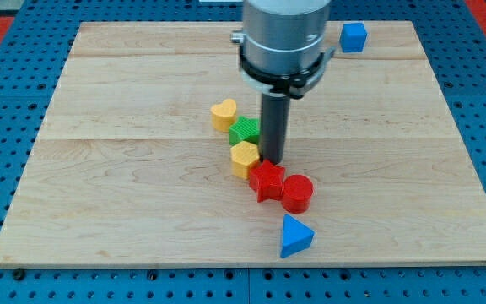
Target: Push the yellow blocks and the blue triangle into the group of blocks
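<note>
My tip (272,160) rests on the board just right of the yellow hexagon-like block (245,158) and just above the red star block (267,181). A yellow heart block (223,113) lies up-left, touching the green block (245,131). The green block, yellow block, red star and red cylinder (297,192) form a diagonal chain. The blue triangle (295,236) lies apart, below the red cylinder near the view's bottom. The rod hides part of the green block's right side.
A blue cube (353,37) sits alone near the view's top right edge of the wooden board (125,194). The arm's grey housing (283,38) hangs over the top centre. Blue pegboard surrounds the board.
</note>
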Robot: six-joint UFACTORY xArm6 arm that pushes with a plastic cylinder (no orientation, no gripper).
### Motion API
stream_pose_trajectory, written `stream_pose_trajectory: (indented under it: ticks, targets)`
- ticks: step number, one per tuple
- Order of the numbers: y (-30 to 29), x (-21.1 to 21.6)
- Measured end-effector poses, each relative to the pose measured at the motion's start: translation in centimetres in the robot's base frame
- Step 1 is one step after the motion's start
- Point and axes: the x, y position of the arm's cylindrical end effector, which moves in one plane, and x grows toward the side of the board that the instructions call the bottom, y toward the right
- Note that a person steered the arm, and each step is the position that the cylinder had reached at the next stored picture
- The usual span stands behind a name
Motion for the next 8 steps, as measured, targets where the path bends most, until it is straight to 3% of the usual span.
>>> stream_pose_trajectory:
  ticks: [1,2,3,4,6,7,8]
  targets:
    - [10.4,0.4]
    - [12.4,8.2]
    - [9.6,13.8]
    - [6.3,13.8]
    - [1.8,9.1]
    - [12.8,8.9]
    - [8.1,2.8]
